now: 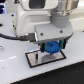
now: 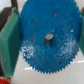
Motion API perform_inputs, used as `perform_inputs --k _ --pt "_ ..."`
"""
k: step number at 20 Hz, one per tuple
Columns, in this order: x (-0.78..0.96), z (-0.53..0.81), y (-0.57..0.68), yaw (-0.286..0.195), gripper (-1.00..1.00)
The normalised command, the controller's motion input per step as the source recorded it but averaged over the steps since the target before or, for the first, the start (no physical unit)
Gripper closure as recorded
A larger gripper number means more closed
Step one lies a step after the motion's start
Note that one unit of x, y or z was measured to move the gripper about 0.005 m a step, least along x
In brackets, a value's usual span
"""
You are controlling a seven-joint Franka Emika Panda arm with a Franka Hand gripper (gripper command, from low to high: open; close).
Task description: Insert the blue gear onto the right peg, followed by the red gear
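Note:
My gripper (image 1: pixel 52 47) is shut on the blue gear (image 1: pixel 52 47), a wide bright-blue disc held just above the white plate with a black border (image 1: pixel 37 60). In the wrist view the blue gear (image 2: pixel 47 41) fills most of the picture, with its dark centre hole showing and a green finger pad (image 2: pixel 8 40) pressed on its rim. The right peg is hidden by the gear or too blurred to tell. A sliver of the red gear (image 2: pixel 4 80) shows at the wrist view's corner; it does not show in the exterior view.
The plate lies on a white table (image 1: pixel 15 70). The arm's white body (image 1: pixel 37 15) fills the upper part of the exterior view, and a dark cable (image 1: pixel 10 36) runs on that view's left.

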Motion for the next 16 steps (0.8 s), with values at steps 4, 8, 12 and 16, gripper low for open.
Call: perform_inputs --k 4,8,12,16 --pt "0.22 -0.25 0.01 0.000 1.00" --pt "0.27 0.01 0.04 0.000 1.00" --pt "0.23 -0.02 0.02 0.000 1.00" --pt "0.06 0.45 0.08 0.000 1.00"
